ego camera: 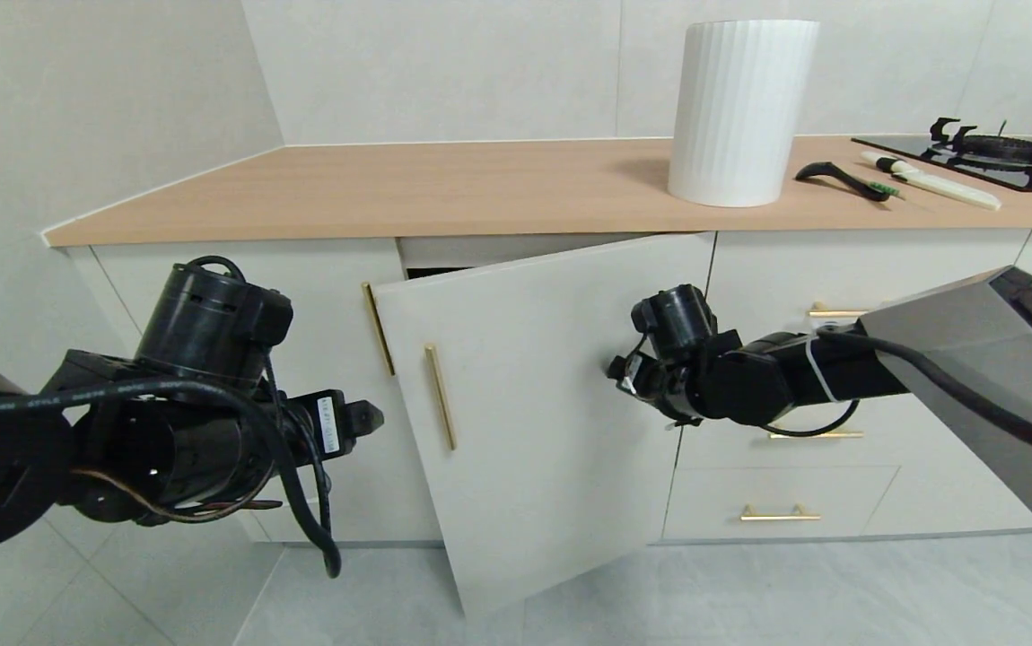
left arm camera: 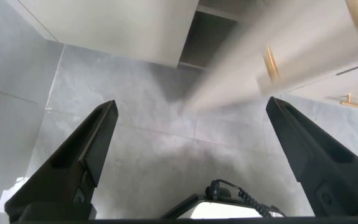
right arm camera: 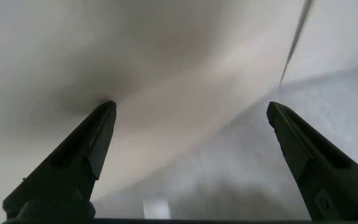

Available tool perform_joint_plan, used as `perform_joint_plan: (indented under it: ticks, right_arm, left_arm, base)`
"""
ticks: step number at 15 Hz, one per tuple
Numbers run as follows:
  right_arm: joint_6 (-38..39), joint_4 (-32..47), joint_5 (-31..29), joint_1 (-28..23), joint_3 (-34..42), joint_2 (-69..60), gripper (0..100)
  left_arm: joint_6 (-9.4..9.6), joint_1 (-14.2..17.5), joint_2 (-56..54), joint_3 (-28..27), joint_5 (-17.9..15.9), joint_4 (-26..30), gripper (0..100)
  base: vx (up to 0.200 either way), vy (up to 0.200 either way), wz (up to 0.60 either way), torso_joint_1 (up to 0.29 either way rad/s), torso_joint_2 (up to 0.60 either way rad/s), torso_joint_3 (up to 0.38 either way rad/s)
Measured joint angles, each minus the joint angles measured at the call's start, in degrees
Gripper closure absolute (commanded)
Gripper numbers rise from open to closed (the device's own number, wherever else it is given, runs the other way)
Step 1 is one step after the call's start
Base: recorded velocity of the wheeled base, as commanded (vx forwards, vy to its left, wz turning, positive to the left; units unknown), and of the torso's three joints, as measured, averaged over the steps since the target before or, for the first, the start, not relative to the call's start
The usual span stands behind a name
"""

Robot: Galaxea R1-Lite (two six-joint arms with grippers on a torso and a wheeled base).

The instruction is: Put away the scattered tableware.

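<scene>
Room: pale tiled walls meeting in a corner at the left, grey tile floor (ego camera: pixel 749 592). Wooden worktop (ego camera: pixel 390 188) runs wall to wall, its left half bare. Right of centre a white ribbed container (ego camera: pixel 740 112) stands upright, nearer the front edge than the back wall. Just beside it to the right lies a black utensil (ego camera: pixel 839 177), then a knife (ego camera: pixel 933 182) with a pale blade, flat, the two close together, contact unclear. Gas hob (ego camera: pixel 1001 152) sits at the worktop's far right end. Below: white cabinets, one cabinet door (ego camera: pixel 552 404) swung partly open, hinged on its right, brass handle (ego camera: pixel 441 397) near its free left edge, dark gap at its top. Drawers (ego camera: pixel 779 514) with brass pulls to the right. Left gripper (left arm camera: pixel 191 106) low in front of the left cabinet, pointing at the door's free edge, fingers spread wide, empty, floor tile beneath. Right gripper (right arm camera: pixel 191 106) slanting down against the door's outer face near the hinge side, fingers spread, holding nothing, can't tell if it touches the panel
</scene>
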Motion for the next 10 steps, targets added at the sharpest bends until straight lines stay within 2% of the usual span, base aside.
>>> perform_joint_plan:
  ticks: [6,10]
  right_arm:
    - [3.74,-0.27,-3.62,-0.46,-4.79,2.56,0]
    - [4.05,0.15,-10.57,-1.73,-9.86,5.16,0]
  left_arm:
    - [-0.01,0.00,-0.02,0.09,0.02,0.00,0]
    - [0.00,0.00,-0.02,0.09,-0.05,0.00,0]
  base:
    - [0.000,0.000,0.00,0.000,0.00,0.000]
    - [0.000,0.000,0.00,0.000,0.00,0.000]
